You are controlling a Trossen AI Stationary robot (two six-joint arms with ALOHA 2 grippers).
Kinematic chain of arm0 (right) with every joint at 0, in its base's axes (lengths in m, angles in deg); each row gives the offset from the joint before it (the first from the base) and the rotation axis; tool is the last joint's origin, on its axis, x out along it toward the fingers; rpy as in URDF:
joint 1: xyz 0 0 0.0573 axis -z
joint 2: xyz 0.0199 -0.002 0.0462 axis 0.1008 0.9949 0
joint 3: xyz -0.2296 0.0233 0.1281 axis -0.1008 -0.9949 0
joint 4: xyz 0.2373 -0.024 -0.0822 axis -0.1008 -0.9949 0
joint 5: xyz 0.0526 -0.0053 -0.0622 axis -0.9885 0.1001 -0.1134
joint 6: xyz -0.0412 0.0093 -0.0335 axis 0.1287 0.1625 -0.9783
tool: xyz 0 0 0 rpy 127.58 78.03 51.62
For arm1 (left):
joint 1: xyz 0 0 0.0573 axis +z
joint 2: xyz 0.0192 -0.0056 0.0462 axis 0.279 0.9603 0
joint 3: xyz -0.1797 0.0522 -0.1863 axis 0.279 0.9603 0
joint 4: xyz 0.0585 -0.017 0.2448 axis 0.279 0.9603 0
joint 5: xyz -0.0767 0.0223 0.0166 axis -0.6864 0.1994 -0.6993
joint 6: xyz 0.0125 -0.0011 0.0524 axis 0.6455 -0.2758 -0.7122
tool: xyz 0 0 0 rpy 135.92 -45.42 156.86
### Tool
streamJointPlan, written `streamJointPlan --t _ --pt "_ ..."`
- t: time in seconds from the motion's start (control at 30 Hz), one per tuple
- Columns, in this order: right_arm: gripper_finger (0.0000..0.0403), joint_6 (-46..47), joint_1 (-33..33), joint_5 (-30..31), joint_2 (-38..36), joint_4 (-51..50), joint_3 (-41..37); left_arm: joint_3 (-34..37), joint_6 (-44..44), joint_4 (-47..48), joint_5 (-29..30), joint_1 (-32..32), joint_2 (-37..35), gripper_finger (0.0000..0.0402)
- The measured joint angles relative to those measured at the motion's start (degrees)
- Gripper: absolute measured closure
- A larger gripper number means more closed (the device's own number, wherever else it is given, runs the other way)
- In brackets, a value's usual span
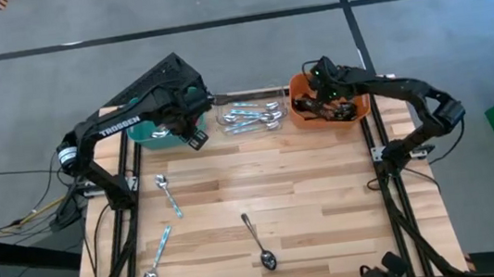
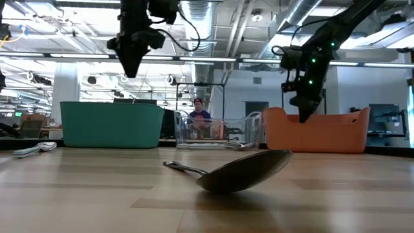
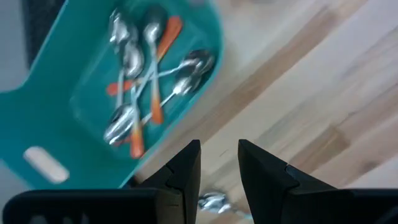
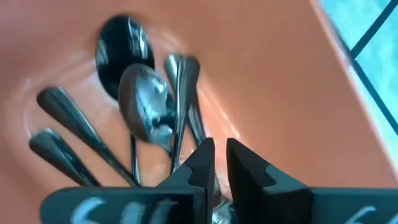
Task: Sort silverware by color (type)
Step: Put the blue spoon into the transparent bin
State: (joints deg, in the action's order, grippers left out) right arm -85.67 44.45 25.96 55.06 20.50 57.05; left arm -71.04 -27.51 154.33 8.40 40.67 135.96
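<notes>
My left gripper (image 1: 193,137) hangs open and empty above the near edge of the teal bin (image 1: 155,135). In the left wrist view that bin (image 3: 56,112) holds several orange-handled spoons (image 3: 146,93). My right gripper (image 4: 220,163) points down into the orange bin (image 1: 355,107). Its fingers stand a narrow gap apart, just over several dark-handled spoons (image 4: 146,112) lying on the bin floor. Two teal-handled spoons (image 1: 170,196) (image 1: 156,259) and one dark spoon (image 1: 259,242) lie flat on the table. The dark spoon also fills the foreground of the low view (image 2: 239,171).
A clear bin (image 1: 249,117) with several teal-handled spoons sits between the teal and orange bins along the far edge. Bare wood (image 1: 330,213) lies around the loose spoons. A person (image 2: 197,116) sits in the room beyond the table.
</notes>
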Motion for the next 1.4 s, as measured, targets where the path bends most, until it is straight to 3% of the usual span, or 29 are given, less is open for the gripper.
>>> streamJointPlan --t 0.17,0.57,0.83,1.1,1.23,1.4 --pt "0.0339 0.0 0.0 0.0 0.0 0.0 1.9 4.2 2.0 2.9 0.2 -0.9 0.0 0.0305" --pt "0.0339 -0.2 0.2 0.1 0.0 -0.2 2.0 17.7 10.0 3.1 -11.4 -1.9 0.0 0.0305" --pt "0.0339 -0.2 0.2 0.0 0.0 -0.2 2.0 21.0 21.6 3.1 -12.9 -7.1 0.0 0.0305" --pt "0.0339 -0.2 0.2 -0.8 0.0 -0.2 2.0 30.5 37.0 3.1 -14.7 -12.0 -0.7 0.0305" --pt "0.0339 -0.2 0.1 -0.8 0.0 -0.2 2.0 34.5 42.0 -3.2 -18.2 -13.7 -3.5 0.0305" --pt "0.0339 -0.1 0.1 -0.8 0.0 -0.6 2.0 37.8 50.6 -13.3 -16.2 -15.0 -9.9 0.0305"
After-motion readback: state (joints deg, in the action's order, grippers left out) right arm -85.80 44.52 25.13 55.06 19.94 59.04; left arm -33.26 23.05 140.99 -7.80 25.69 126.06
